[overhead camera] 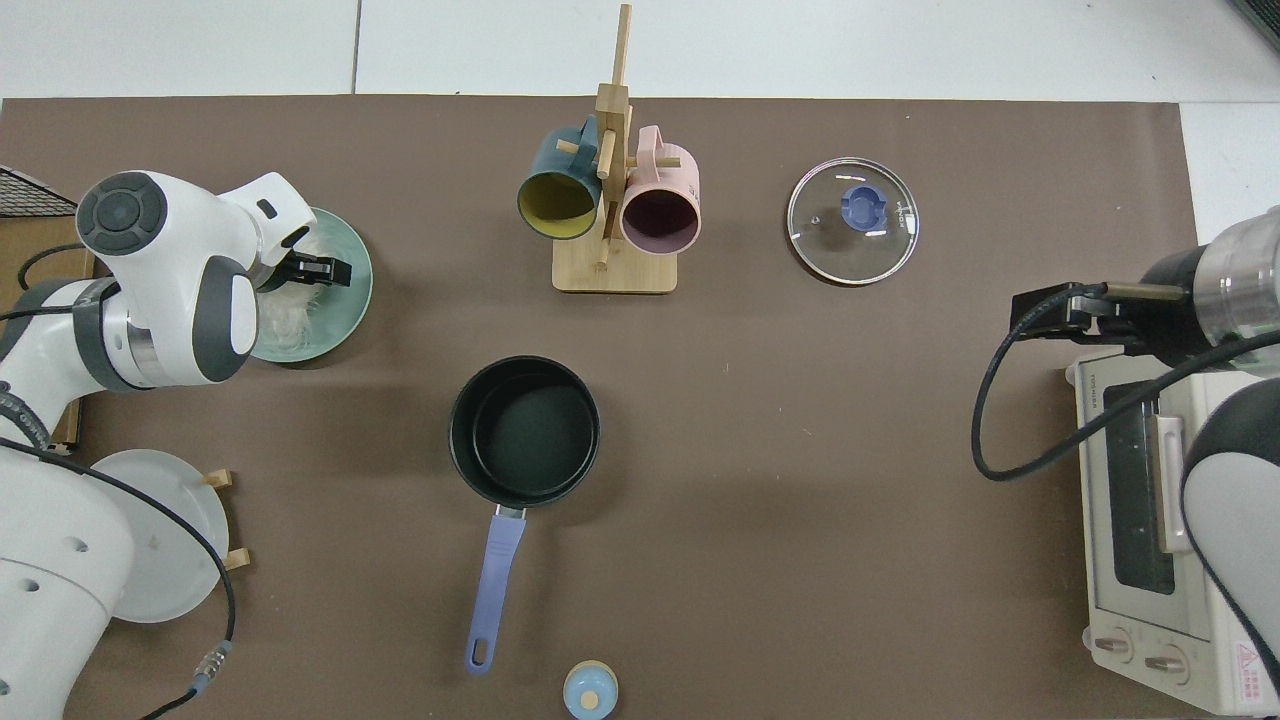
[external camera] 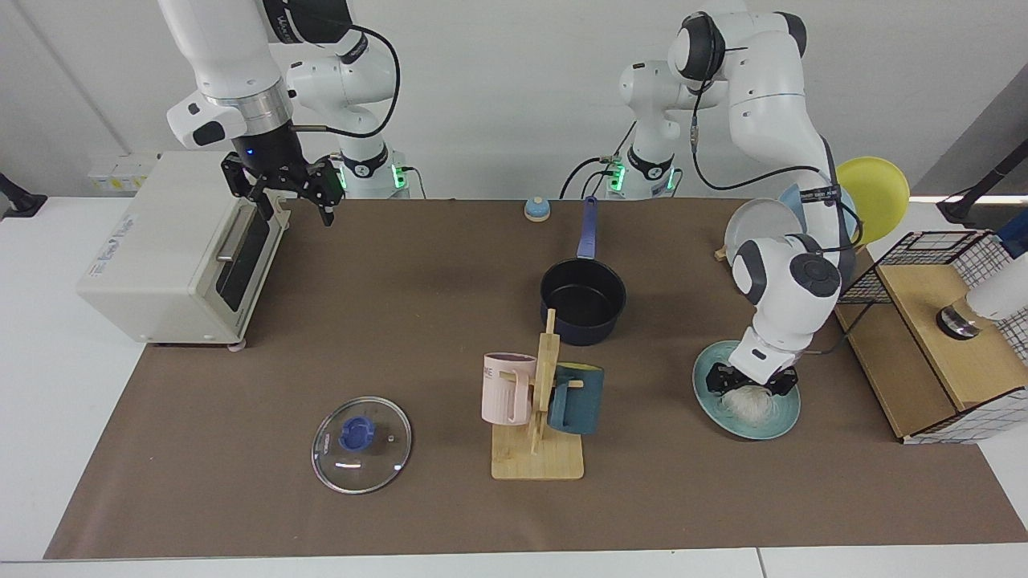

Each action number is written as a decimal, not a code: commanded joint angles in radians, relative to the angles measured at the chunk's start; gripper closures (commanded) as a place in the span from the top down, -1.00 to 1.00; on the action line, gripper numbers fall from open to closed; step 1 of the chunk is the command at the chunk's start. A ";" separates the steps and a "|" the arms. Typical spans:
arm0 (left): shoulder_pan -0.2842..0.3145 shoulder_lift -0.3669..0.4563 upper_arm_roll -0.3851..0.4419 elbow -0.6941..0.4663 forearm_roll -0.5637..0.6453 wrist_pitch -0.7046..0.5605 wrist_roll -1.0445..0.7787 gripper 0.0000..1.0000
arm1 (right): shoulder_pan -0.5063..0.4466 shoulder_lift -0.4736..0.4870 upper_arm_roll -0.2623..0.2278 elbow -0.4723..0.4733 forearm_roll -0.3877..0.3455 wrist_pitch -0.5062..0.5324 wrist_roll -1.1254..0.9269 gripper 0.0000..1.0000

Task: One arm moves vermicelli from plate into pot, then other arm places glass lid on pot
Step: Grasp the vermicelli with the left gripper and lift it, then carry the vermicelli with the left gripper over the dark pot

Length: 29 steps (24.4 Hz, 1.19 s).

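table cover: brown mat (external camera: 418, 337) over white table, most things stand on it
toaster oven: cream boxy oven (external camera: 173, 249) at mat edge, under right arm
right arm: white jointed arm (external camera: 229, 72) waiting above oven; right gripper (external camera: 291, 201), black two-finger, in the air beside oven top, jaws apart, holding nothing
left arm: white jointed arm (external camera: 783, 160) bent down over plate; left gripper (external camera: 751, 384), black, down on the noodles, jaws partly closed around top of the tangle; firm hold or not, cannot tell
mug rack: wooden stand (external camera: 540, 425) with pink mug (external camera: 506, 389) and teal mug (external camera: 575, 399), mid-mat, between lid and plate
pot: small round dark navy saucepan (external camera: 582, 303), black inside, empty, long blue handle pointing to arm bases; well apart from plate
plate: round flat teal plate (external camera: 783, 421) near wire basket side
lid: round clear glass lid (external camera: 361, 444), metal rim, blue knob, flat on mat, well apart from pot
vermicelli: loose whitish noodle tangle (external camera: 747, 404) on teal plate, under left gripper; top view (overhead camera: 290, 315) same
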 commanded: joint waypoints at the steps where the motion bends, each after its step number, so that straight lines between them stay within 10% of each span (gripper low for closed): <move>1: 0.011 0.012 -0.004 0.029 0.019 -0.038 0.017 -1.00 | -0.021 -0.007 0.008 -0.004 0.025 0.010 -0.029 0.98; 13: 0.005 -0.043 -0.006 0.114 0.024 -0.219 0.019 -1.00 | -0.021 -0.007 0.008 -0.004 0.025 0.010 -0.029 0.98; 29: -0.044 -0.365 -0.038 0.056 -0.011 -0.585 -0.072 -1.00 | -0.021 -0.007 0.008 -0.004 0.023 0.010 -0.029 0.98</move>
